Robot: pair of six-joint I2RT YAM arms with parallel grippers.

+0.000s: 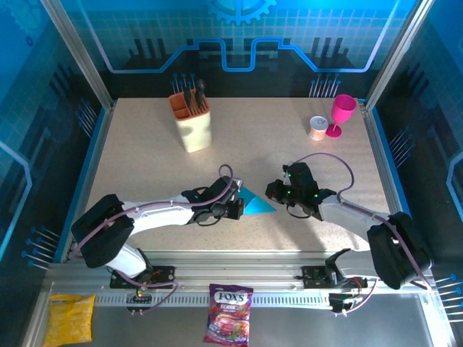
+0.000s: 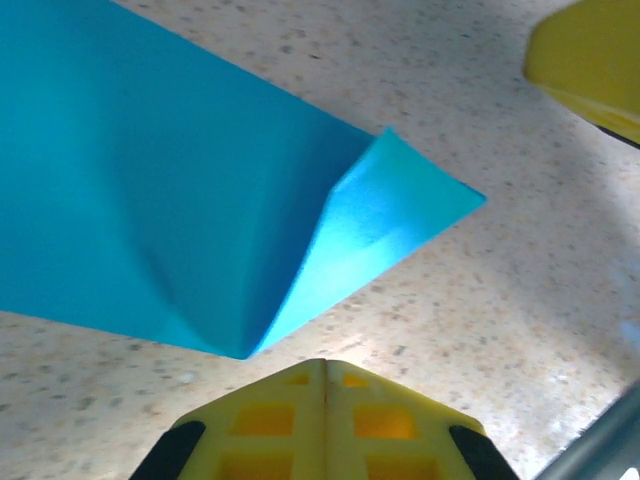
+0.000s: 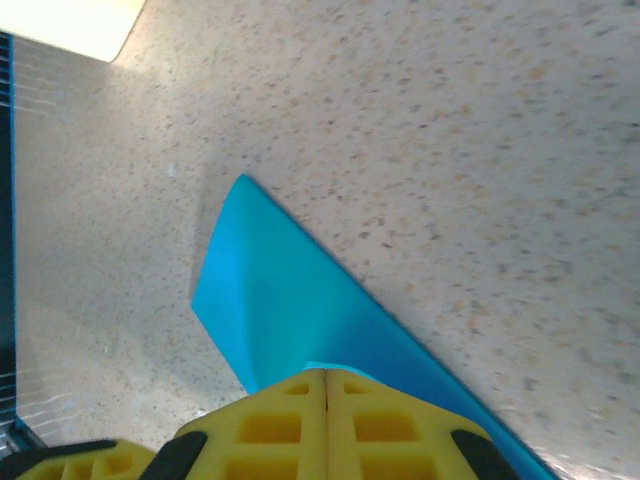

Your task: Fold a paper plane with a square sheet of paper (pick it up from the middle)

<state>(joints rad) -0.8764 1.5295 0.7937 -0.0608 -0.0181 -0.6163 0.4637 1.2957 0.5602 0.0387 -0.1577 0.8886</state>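
Note:
The cyan-blue sheet of paper [image 1: 257, 203] lies on the table between my two grippers, folded into a pointed wedge with raised creases. In the left wrist view the paper [image 2: 180, 190] fills the upper left, and one folded flap stands up lighter. My left gripper [image 2: 325, 362] is shut just short of the paper's near corner, with bare table between; from above the left gripper [image 1: 239, 208] is at the paper's left edge. My right gripper [image 3: 327, 372] is shut, its tips over the edge of the paper [image 3: 280, 290]. The right gripper [image 1: 273, 190] is at the paper's right.
A beige utensil holder [image 1: 193, 126] with an orange insert stands at the back left. A pink goblet [image 1: 342, 112] and a small can [image 1: 317, 128] stand at the back right. A candy bag [image 1: 228, 312] and a yellow packet [image 1: 70, 318] lie below the front rail.

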